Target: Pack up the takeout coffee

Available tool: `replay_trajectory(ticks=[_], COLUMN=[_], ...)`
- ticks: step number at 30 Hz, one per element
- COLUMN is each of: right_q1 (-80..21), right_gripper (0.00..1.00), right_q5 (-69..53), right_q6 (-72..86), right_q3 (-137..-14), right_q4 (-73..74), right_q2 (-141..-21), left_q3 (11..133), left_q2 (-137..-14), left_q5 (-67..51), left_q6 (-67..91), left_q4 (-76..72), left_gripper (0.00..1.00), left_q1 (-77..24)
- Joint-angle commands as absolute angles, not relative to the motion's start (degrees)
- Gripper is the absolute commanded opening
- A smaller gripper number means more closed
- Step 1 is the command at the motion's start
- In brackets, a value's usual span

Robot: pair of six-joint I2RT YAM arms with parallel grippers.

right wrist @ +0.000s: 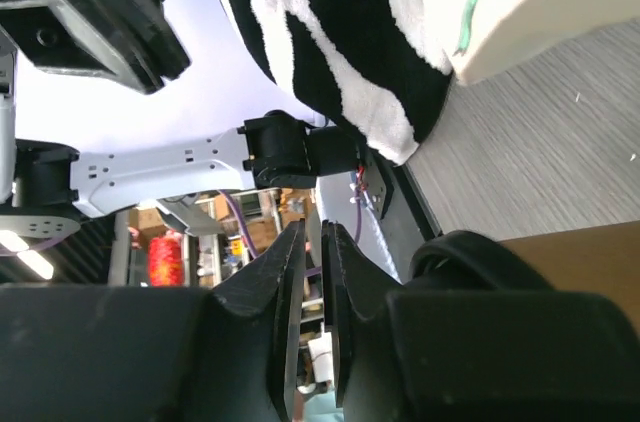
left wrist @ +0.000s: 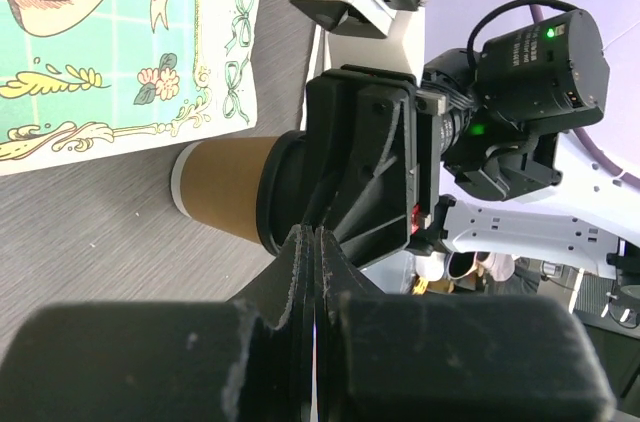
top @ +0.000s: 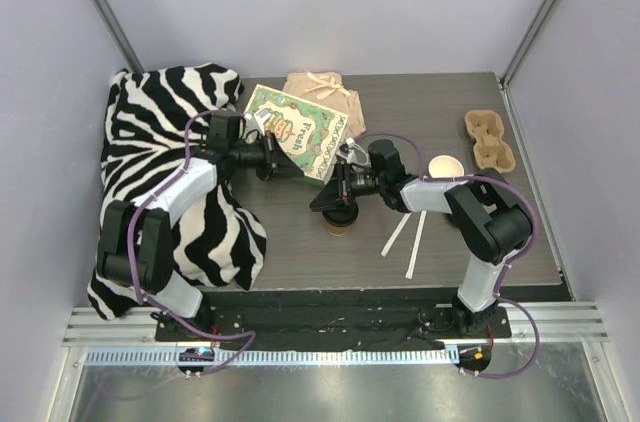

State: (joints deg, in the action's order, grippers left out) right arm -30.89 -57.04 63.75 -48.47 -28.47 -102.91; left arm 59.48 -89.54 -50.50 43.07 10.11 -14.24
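Observation:
The takeout coffee (top: 342,220), a brown paper cup with a black lid, stands upright on the table in front of the green bag. My right gripper (top: 335,204) hovers right over its lid. In the right wrist view the lid (right wrist: 470,257) and the brown cup wall (right wrist: 590,247) lie beside my right gripper (right wrist: 313,227); its jaws stand a narrow gap apart with nothing between them. My left gripper (top: 280,164) sits by the bag and points at the cup (left wrist: 225,192). It (left wrist: 316,232) is shut and empty.
A green printed paper bag (top: 295,132) lies behind the cup, with a tan cloth pouch (top: 322,94) beyond it. A zebra blanket (top: 170,142) covers the left side. At right are an open pale cup (top: 446,166), a cardboard cup carrier (top: 490,139) and white sticks (top: 405,237).

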Motion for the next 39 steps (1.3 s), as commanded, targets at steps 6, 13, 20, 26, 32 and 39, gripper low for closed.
replay_trajectory(ticks=[6, 13, 20, 26, 32, 39], right_q1=[-31.4, -32.2, -30.7, -24.2, -23.9, -23.7], right_gripper=[0.21, 0.22, 0.25, 0.21, 0.19, 0.19], right_q5=[-54.9, -56.5, -51.1, -51.3, -51.1, -50.3], right_q6=[62.7, 63.8, 36.6, 29.5, 28.4, 29.3], right_q3=[-50.9, -55.5, -59.8, -55.2, -52.9, -51.9], right_q4=[-26.7, -24.5, 8.8, 17.9, 16.6, 15.5], right_q2=[-105.0, -95.6, -88.9, -88.1, -90.3, -92.5], left_q3=[59.7, 59.6, 60.5, 69.4, 73.9, 79.2], left_q2=[-88.5, -86.8, -84.5, -83.4, -86.0, -91.1], left_q5=[-51.0, -51.9, -49.5, -28.7, -14.0, -8.6], left_q6=[42.3, 42.5, 40.0, 20.6, 14.9, 12.0], left_q4=[9.8, 8.8, 10.9, 32.2, 36.6, 40.5], left_gripper=[0.0, 0.0, 0.02, 0.09, 0.13, 0.14], left_q1=[-13.7, -13.6, -14.9, -28.2, -37.1, -42.4])
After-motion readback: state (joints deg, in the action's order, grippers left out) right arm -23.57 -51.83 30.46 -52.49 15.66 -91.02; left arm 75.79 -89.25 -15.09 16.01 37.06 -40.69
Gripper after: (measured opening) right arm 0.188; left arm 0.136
